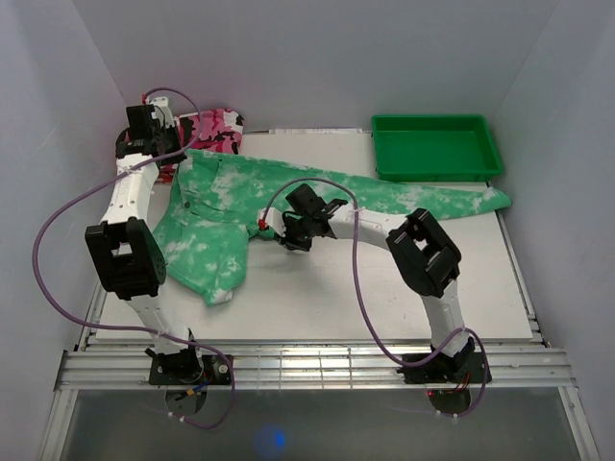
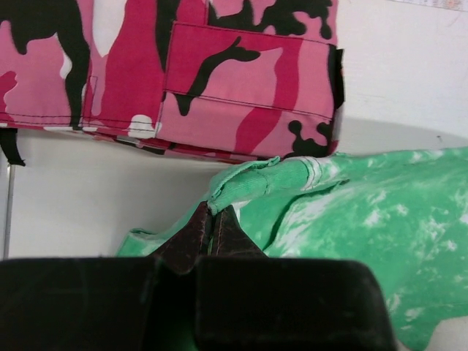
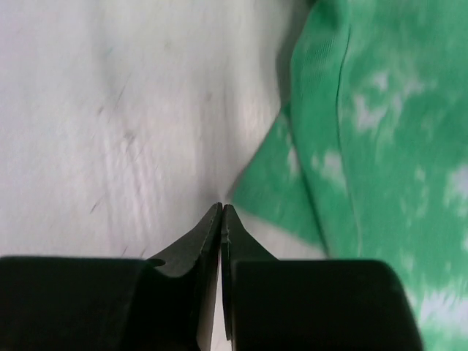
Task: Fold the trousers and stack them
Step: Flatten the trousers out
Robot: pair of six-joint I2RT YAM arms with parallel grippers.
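I see the left gripper point(image 2: 213, 219) clamped on a hem of the bright green tie-dye cloth trousers point(image 2: 365, 212) — right gripper point(image 3: 221, 213) closed, empty, fabric just right of its tips.

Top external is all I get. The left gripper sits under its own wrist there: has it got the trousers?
Observer: Yes. In the left wrist view the left gripper is shut on a ribbed edge of the trousers, close to the folded pink camouflage cloth.
Operator: And the right one?
Observer: In the right wrist view the right gripper is shut with no cloth showing between its tips. They point at the bare white table, and the trousers' edge lies just beside them.
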